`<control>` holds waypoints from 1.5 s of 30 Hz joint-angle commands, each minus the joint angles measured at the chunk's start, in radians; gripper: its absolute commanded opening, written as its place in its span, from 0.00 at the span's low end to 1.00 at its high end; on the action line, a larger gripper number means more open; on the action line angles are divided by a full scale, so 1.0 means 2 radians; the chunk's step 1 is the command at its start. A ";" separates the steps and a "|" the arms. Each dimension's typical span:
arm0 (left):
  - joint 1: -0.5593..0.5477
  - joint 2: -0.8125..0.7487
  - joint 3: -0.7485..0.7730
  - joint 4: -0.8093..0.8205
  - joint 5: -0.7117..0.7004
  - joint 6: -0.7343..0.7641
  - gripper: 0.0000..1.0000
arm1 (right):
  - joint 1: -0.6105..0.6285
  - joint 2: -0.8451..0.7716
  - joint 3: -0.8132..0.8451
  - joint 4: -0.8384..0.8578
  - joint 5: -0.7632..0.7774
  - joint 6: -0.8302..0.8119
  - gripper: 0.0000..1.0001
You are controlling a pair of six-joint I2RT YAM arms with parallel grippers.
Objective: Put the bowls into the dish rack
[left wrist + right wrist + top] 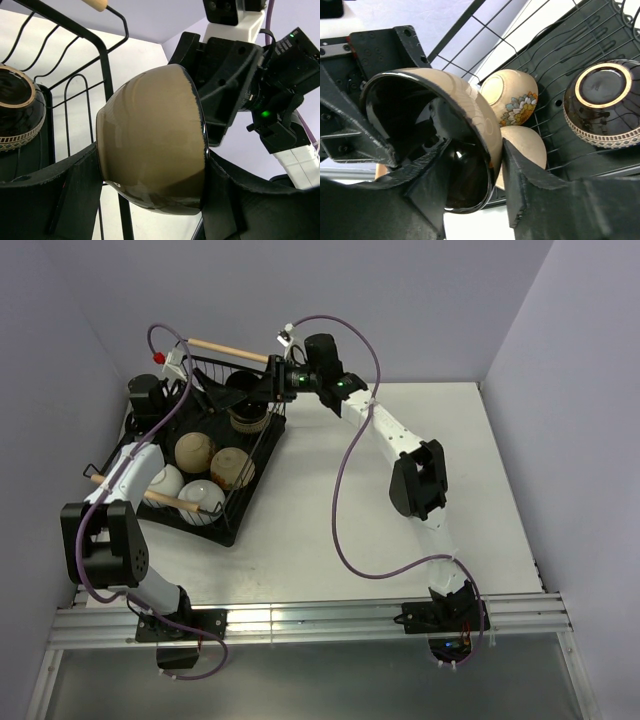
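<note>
**Left wrist view, foreground.** The black fingers (50, 200) of the left gripper (152, 160) enclose a tan-and-black bowl (150, 130) lying on its side. One finger bears on the foot and the other on the black rim. The jaws stand partly open, drawn in as far as the bowl's depth allows, so this gripper has hold of it.

**Right wrist view.** The right gripper (477, 150) stands astride the rim of the same bowl. One finger (430, 185) is inside the glossy black interior and the other is outside the tan wall. The jaws are parted wider than the wall, with a gap on the inner side, so nothing is clamped.

**Top view.** The tan-and-black bowl hangs in the air between the two grippers over the far end of the dish rack (222, 528), near the far wooden handle (228, 348). Just below it a dark bowl (247, 418) rests in the rack with its gold-ringed foot turned up.

At mid-rack a floral cream bowl (512, 95) and a plain cream bowl (520, 145) lie side by side. At the near end a white bowl (165, 480) and a second white bowl (203, 495) sit by the near handle. The rack stands on the left part of the table (400, 490).
</note>
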State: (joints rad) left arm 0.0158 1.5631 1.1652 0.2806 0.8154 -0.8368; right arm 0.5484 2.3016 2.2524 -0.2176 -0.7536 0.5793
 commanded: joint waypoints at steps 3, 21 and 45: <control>0.011 0.003 0.019 0.028 -0.006 -0.015 0.00 | 0.006 -0.001 0.021 0.037 -0.017 0.006 0.57; 0.055 0.065 0.118 -0.115 -0.146 0.086 0.00 | -0.006 -0.010 0.011 0.024 -0.008 -0.002 0.87; 0.027 0.149 0.237 -0.249 -0.386 0.210 0.00 | -0.026 -0.025 -0.029 0.029 -0.024 -0.006 0.88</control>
State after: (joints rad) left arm 0.0937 1.8725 1.5578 -0.2630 0.1146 -0.4820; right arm 0.5037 2.3016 2.1979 -0.1982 -0.7811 0.5823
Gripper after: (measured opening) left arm 0.704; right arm 0.881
